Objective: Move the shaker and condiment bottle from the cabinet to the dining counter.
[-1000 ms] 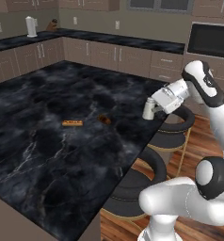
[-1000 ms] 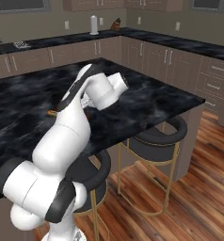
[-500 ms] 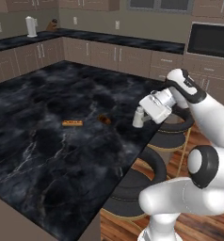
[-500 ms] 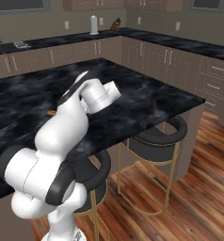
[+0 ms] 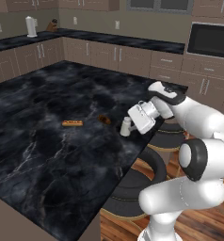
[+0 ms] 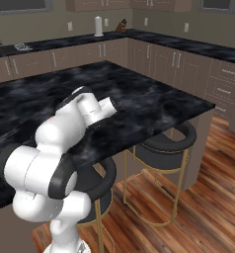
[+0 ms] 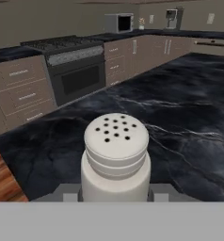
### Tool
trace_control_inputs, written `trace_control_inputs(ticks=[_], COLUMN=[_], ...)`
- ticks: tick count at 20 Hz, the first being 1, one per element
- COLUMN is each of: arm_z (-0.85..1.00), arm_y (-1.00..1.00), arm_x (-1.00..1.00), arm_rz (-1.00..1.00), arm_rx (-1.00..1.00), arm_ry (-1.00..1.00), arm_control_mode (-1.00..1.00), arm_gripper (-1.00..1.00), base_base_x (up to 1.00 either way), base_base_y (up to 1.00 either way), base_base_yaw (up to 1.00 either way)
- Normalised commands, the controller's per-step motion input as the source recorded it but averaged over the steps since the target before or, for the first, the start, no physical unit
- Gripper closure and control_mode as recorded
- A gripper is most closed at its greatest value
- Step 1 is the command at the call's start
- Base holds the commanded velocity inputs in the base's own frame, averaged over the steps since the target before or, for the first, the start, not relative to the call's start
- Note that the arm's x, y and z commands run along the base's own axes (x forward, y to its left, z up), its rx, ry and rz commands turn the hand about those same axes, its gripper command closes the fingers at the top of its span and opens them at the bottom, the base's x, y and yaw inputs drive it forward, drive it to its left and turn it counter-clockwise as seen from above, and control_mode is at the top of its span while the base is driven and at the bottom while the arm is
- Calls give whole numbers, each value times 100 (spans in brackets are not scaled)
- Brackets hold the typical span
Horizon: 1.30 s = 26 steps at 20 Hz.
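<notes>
The gripper (image 5: pixel 127 128) holds the shaker (image 5: pixel 125 126) tight and has carried it lower, out over the dining counter (image 5: pixel 48 141). It seems still well above the top, so letting go should wait.

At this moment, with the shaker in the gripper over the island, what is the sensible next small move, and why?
Probably lower the shaker straight down onto the dining counter, then open. The gripper is shut on the shaker, already over the black marble near its stool-side edge, upright, and apparently still clearly above the surface.
</notes>
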Motion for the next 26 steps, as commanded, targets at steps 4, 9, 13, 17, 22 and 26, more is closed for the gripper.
trace_control_inputs(ticks=[4,9,13,17,22,26], arm_z=[-40,-56,-53,-52,-47,-36], arm_y=[26,28,18,6,1,0], arm_x=[50,36,42,39,33,28], arm_rz=[0,0,0,0,0,1], arm_rx=[-11,-10,-2,0,0,0], arm_ry=[0,-2,0,0,0,0], arm_control_mode=[-100,-100,-100,-100,-100,-100], arm_gripper=[100,100,100,100,100,100], base_base_x=[0,0,0,0,0,0], base_base_y=[0,0,0,0,0,0], base_base_yaw=[0,0,0,0,0,0])
